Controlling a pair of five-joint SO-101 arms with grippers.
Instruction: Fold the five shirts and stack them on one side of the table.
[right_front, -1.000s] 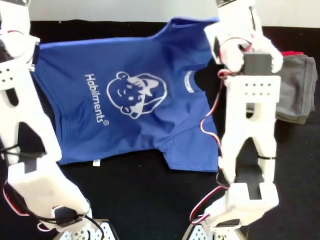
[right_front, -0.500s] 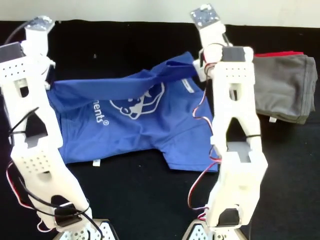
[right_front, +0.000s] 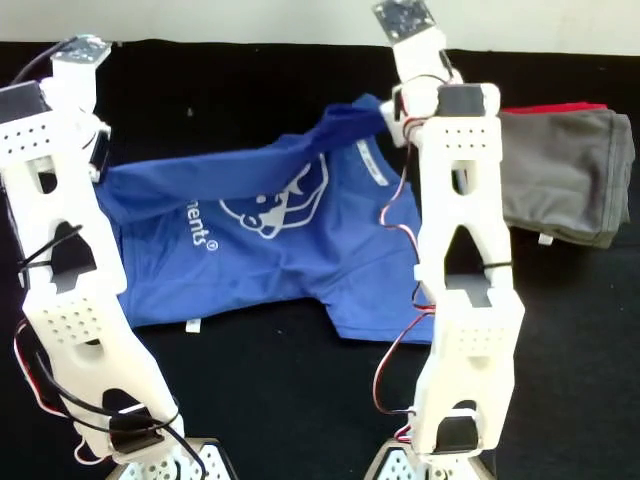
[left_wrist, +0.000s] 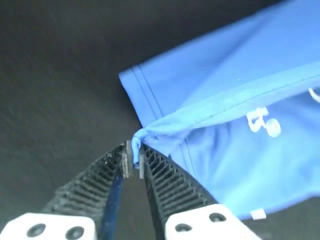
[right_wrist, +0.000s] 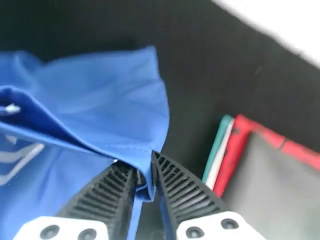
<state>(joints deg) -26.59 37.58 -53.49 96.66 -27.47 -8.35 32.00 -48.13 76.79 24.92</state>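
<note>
The surface (right_front: 300, 400) is covered in black cloth from edge to edge, and a pale wall (right_front: 250, 20) runs along its far side.

Much of the action is masked in the high view. The left arm (right_front: 60, 260) covers the hem end of the blue T-shirt (right_front: 250, 260), and the right arm (right_front: 465, 250) crosses its collar end and the near edge of the stack of folded shirts (right_front: 570, 180). Both pincers' tips are lost behind the arms there. The white print (right_front: 275, 205) on the chest is partly buried under a raised fold, so only some of it reads. The stack shows grey on top with red under it. The right wrist view adds green and white edges, but the number of shirts in it cannot be counted.

The T-shirt lies in the middle of the surface with its long axis running side to side, hem toward the left arm and neck label (right_front: 372, 165) toward the right arm. Its near sleeve (right_front: 385, 310) lies flat. Its far edge is lifted off the cloth and drawn over the chest. The left pincer (left_wrist: 133, 157) is clenched on a bunched corner at the stitched hem. The right pincer (right_wrist: 145, 172) is clenched on a seamed edge at the collar end, just beside the stack, which sits at the right side of the surface.
</note>
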